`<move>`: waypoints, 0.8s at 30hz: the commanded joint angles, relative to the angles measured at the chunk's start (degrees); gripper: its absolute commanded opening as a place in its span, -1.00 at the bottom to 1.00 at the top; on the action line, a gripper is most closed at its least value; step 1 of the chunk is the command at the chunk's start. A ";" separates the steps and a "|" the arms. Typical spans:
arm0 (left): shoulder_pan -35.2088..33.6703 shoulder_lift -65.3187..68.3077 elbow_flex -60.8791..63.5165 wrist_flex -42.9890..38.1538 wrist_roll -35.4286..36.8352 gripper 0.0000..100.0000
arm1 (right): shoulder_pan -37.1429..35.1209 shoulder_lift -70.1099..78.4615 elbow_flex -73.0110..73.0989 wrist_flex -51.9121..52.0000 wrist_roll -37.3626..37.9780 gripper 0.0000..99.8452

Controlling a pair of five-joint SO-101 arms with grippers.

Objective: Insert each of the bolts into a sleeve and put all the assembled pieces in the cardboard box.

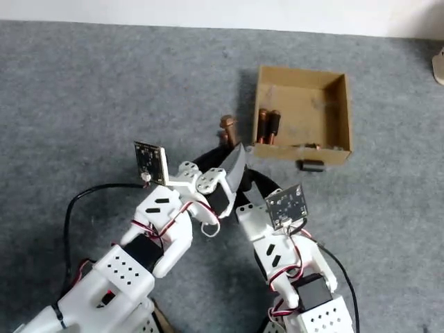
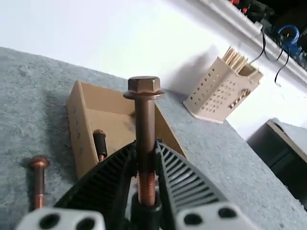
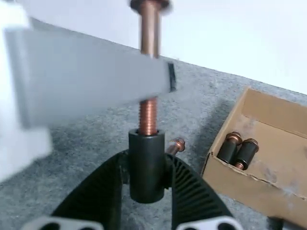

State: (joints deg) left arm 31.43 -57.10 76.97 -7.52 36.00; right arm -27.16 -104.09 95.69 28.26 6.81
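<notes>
while the left gripper (image 2: 145, 148) clamps the bolt (image 2: 144, 115) and the right gripper (image 3: 147, 160) pinches the sleeve (image 3: 147, 177), any tilt could jam the threads.

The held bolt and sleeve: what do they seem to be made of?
Bolt: likely metal, copper-coloured with a slight sheen; threads and a hex head show. Sleeve: smooth matte black, perhaps plastic or blackened metal; I cannot tell which.
</notes>
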 commanded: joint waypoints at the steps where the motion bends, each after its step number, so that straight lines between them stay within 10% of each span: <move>1: -0.48 0.13 -0.48 -0.79 -2.20 -0.99 | -2.07 -1.27 6.37 -1.45 -0.79 -0.99; 18: 0.92 0.13 0.48 -0.79 -3.96 -0.98 | 1.54 -1.27 6.20 -1.98 -0.35 -0.99; 24: 1.10 0.13 0.48 -0.53 -3.96 -0.68 | 4.44 -1.27 6.29 -3.82 -0.70 -0.99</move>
State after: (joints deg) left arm 31.52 -57.10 77.93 -7.52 32.31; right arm -25.14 -104.09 95.69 26.42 6.64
